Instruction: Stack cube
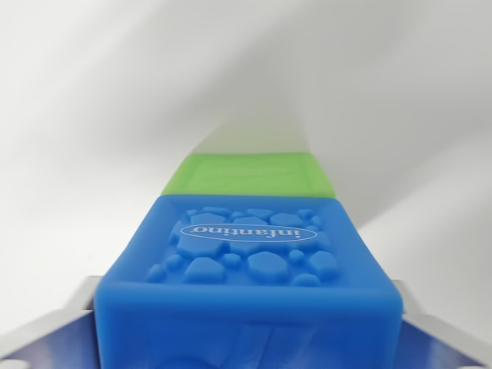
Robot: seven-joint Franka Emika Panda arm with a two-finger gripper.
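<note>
Directly beyond blue cube (247, 265), green cube (252, 175).

A bare white tabletop (92, 138) and plain backdrop suggest a lab bench.

Wrist view looks along the tool, very close on the blue cube (247, 265)

Only legible text: "infantino", white letters inside a white oval outline, embossed on the pebbled top face of the blue cube (247, 254). Reads upside down in the wrist view. Green cube (254, 175) just beyond it has a faint raised mark, too blurred to read.
</note>
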